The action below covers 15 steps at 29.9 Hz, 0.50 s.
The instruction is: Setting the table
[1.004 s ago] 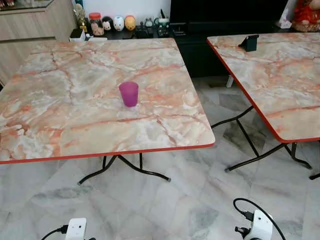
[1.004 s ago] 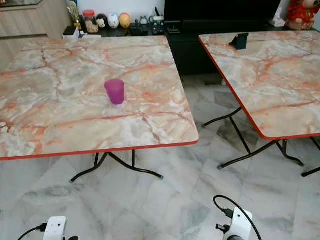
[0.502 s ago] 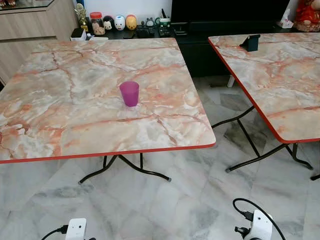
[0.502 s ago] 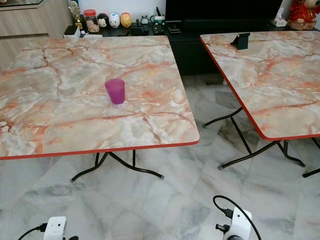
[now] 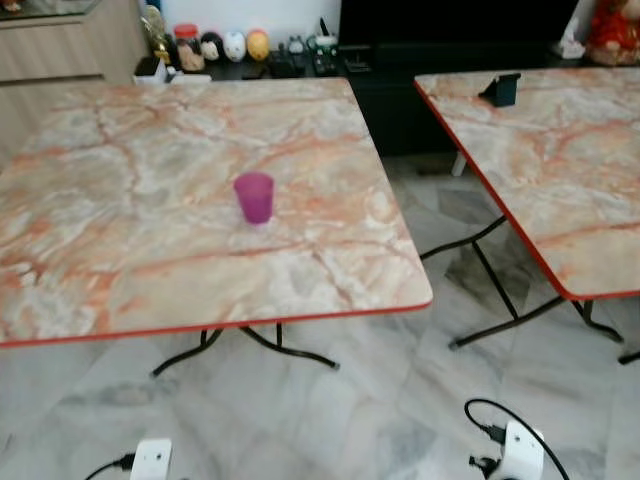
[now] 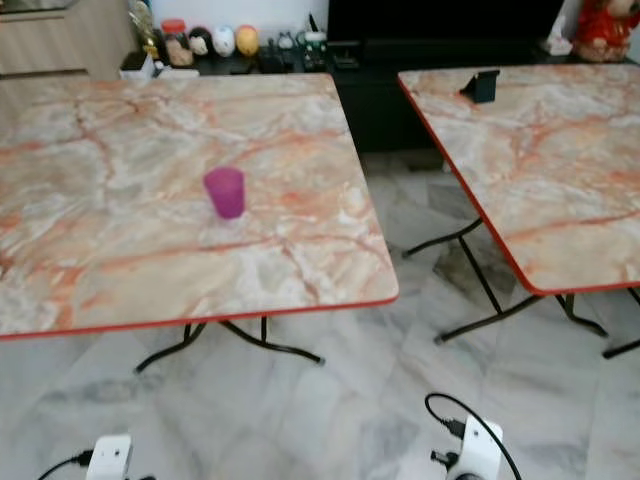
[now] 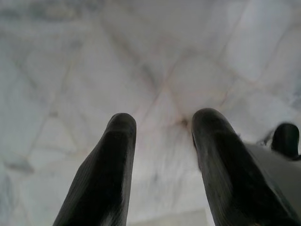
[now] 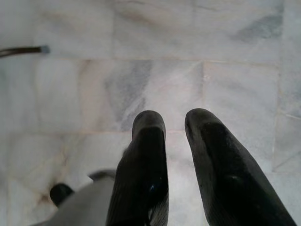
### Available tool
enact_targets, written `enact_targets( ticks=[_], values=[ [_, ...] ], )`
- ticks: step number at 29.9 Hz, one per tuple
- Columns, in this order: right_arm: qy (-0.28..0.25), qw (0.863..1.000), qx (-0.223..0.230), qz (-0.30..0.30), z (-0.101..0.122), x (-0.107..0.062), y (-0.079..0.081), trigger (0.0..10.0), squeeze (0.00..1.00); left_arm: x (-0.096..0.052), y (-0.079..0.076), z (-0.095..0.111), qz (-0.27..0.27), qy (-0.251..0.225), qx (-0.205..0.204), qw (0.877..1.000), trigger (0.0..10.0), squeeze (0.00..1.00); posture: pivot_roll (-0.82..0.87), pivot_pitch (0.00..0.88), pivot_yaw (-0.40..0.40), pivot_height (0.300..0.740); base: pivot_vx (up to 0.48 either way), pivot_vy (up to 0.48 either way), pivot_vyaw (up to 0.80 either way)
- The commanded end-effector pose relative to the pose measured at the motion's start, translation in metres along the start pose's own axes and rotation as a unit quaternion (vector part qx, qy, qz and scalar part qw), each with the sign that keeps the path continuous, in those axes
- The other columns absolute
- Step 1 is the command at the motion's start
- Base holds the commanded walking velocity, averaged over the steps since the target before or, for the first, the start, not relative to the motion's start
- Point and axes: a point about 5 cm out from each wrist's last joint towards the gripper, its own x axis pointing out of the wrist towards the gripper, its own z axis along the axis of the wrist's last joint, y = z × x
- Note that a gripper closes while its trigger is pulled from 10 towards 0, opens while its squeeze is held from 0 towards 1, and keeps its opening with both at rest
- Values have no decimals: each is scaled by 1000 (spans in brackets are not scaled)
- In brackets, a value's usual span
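Purple cup (image 5: 254,197): stands upright on the near worktop (image 5: 120,260), left of centre in the head frame, long axis vertical, mouth pointing up. It sits apart from every edge of that marbled, red-rimmed top, with nothing touching it.

Second worktop (image 5: 560,180): same pattern, at the right of the frame, separated from the first by a strip of marble floor (image 5: 400,400). A small dark object (image 5: 500,89), possibly a stand, rests near its far corner; the slight blur prevents a firmer reading.

Shelf (image 5: 290,62) at upper centre: carries a row of small figurines (image 5: 234,45) and a jar.

Left gripper (image 7: 160,136): hangs low over the floor, fingers spread with a clear gap, holding nothing.

Right gripper (image 8: 175,127): likewise over the floor, fingers parted by a narrower gap, holding nothing. A dark table foot (image 8: 23,50) shows at the upper left of its wrist frame.
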Motion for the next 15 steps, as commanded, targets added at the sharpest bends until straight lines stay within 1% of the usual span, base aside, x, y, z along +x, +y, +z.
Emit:
enact_targets(
  ticks=[1,2,4,15],
  values=[
    [-2,1000,1,-5,1,0,-4,10000,0,0,-3,-2,-7,6,-2,1000,10000,0,-29,0,-6,740,296,0,0],
    [-2,1000,1,-5,1,0,-4,10000,0,0,-3,-2,-7,5,-2,1000,10000,0,-29,0,-6,740,296,0,0],
    [-1,1000,1,-4,1,0,-4,10000,0,0,-3,-2,-2,6,9,1000,10000,0,-27,0,-7,740,0,0,0],
    [-1,1000,1,-3,0,0,-4,10000,0,0,-2,-2,-2,8,7,1000,10000,0,-20,0,-11,740,0,0,0]
  ],
)
